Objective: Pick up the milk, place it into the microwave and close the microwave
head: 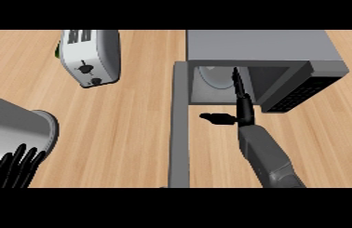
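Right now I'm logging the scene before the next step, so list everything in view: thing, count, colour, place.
Counter: one, light wood, fills the view.
Microwave: one, grey, upper right, standing open.
Microwave door: one, grey, swung out toward the lower edge, left of the opening.
Toaster: one, white and silver, upper left.
Grey round object: one, left edge; cannot tell what it is.
Milk: not visible anywhere.
Right hand: one, black on a grey forearm, fingers straight, reaching into the microwave opening, thumb out to the left.
Left hand: one, black, lower left corner, open, fingers up, resting.
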Tool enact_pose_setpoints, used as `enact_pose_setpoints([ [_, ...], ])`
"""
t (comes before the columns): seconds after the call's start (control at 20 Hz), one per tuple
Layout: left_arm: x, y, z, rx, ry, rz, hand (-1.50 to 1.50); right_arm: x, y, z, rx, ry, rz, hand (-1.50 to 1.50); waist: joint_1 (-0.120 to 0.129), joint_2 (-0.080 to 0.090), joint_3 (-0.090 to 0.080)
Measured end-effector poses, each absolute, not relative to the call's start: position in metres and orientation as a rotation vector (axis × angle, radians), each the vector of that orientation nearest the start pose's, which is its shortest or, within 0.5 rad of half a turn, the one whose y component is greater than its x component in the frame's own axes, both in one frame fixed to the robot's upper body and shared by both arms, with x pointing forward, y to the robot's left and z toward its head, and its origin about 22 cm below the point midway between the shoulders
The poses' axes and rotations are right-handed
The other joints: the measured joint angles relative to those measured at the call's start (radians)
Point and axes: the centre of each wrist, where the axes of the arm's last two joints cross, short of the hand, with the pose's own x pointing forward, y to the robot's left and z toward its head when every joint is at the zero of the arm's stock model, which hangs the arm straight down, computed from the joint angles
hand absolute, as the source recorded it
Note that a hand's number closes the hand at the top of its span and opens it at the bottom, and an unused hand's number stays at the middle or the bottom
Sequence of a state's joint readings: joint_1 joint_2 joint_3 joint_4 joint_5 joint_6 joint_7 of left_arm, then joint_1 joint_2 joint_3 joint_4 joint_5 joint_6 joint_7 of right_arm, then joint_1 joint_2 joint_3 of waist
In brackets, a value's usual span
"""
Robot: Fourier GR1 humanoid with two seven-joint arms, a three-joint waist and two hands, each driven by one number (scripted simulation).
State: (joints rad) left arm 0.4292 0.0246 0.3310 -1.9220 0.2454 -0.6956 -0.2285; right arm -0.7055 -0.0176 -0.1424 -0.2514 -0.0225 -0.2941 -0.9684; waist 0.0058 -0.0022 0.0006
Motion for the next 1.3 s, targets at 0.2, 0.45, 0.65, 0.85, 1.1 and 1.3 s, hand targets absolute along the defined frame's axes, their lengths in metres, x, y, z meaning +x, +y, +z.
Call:
enact_pose_setpoints([
  [0.2, 0.116, 0.327, 0.019, -0.288, -1.819, -0.144, -1.5, 0.321, -0.185, -0.116, -0.104, -1.871, 0.079, -1.5, -0.011, -0.005, -0.001],
  [0.45, 0.127, 0.311, 0.023, -0.348, -1.802, -0.228, -1.5, 0.292, -0.19, -0.13, -0.046, -1.881, 0.064, -1.5, -0.024, -0.008, -0.002],
  [0.65, 0.138, 0.293, 0.028, -0.366, -1.785, -0.299, 1.5, 0.267, -0.202, -0.133, -0.026, -1.895, 0.023, -1.5, -0.035, -0.009, -0.002],
  [0.85, 0.156, 0.279, 0.03, -0.372, -1.781, -0.356, 1.5, 0.241, -0.22, -0.126, 0.01, -1.918, -0.043, 1.5, -0.037, -0.007, -0.002],
  [1.1, 0.184, 0.252, 0.028, -0.378, -1.76, -0.435, 1.5, 0.214, -0.248, -0.101, 0.03, -1.94, -0.092, -1.5, -0.034, -0.004, -0.002],
  [1.3, 0.208, 0.223, 0.028, -0.353, -1.764, -0.511, 1.5, 0.192, -0.267, -0.084, 0.008, -1.955, -0.138, -1.5, -0.029, -0.001, -0.002],
])
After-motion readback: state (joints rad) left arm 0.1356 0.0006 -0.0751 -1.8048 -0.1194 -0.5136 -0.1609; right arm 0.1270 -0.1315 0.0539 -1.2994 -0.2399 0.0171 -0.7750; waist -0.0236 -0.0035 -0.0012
